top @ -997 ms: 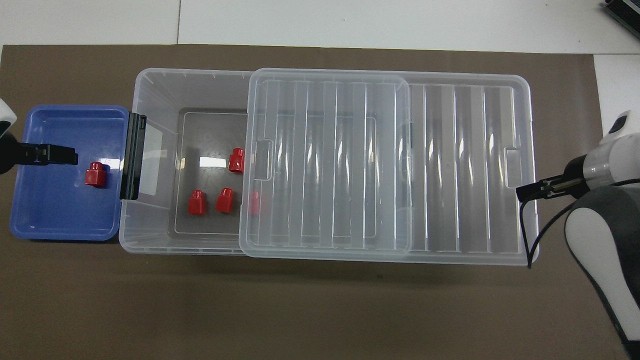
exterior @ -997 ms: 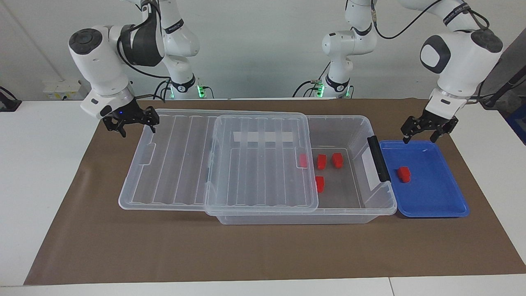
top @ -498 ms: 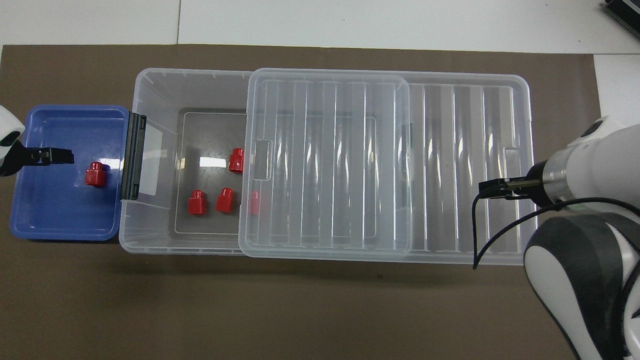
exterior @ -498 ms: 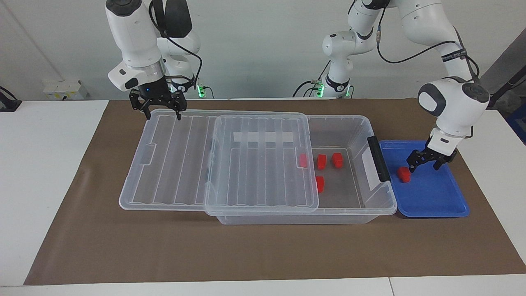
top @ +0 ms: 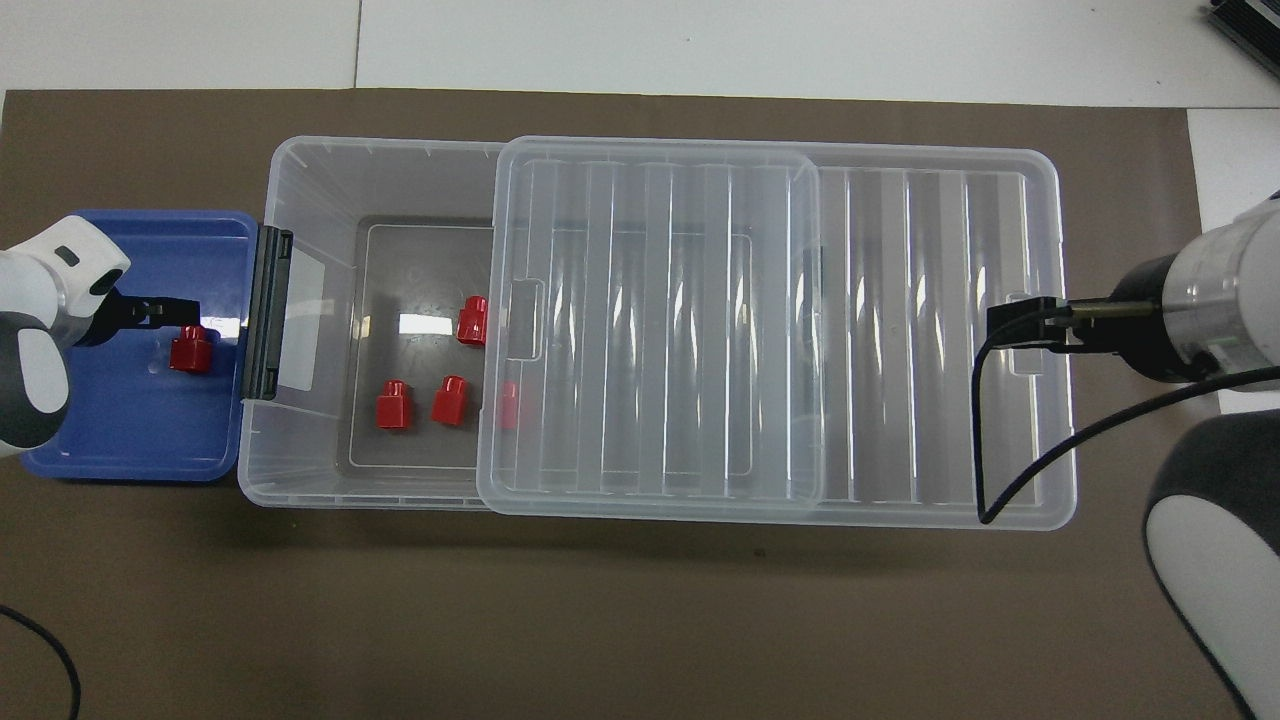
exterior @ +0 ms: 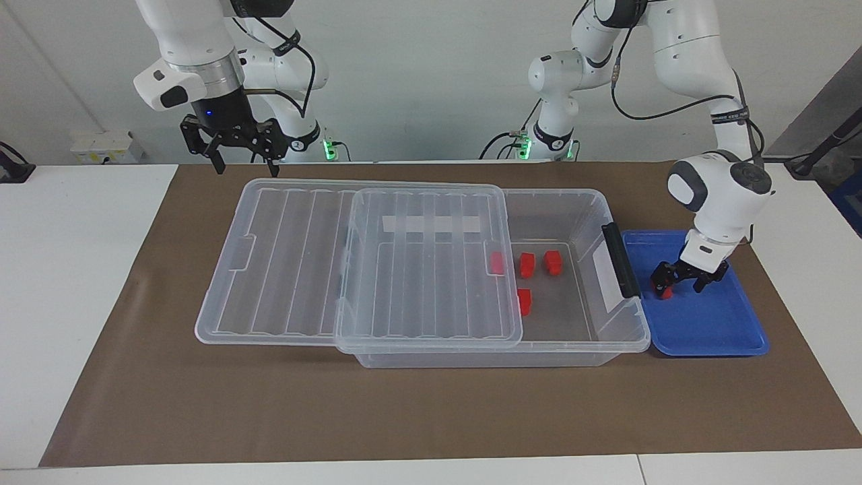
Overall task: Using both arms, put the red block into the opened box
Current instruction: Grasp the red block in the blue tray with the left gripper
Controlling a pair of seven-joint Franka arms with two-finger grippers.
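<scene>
Facing view: left gripper (exterior: pixel 687 281) low in blue tray (exterior: pixel 714 333), fingers spread, one just in front of red block (exterior: pixel 665 290) (contact unclear). Right gripper (exterior: pixel 244 160) raised nr box (exterior: pixel 609 337) lid (exterior: pixel 283 269) corner, fingers spread, holding nothing.

Overhead view: block (top: pixel 190 350) in tray beside box latch (top: pixel 264 312); four more in box.

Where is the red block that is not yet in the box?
The red block lies in the blue tray at the left arm's end of the table, beside the box's black handle, with the open left gripper down just beside it.
</scene>
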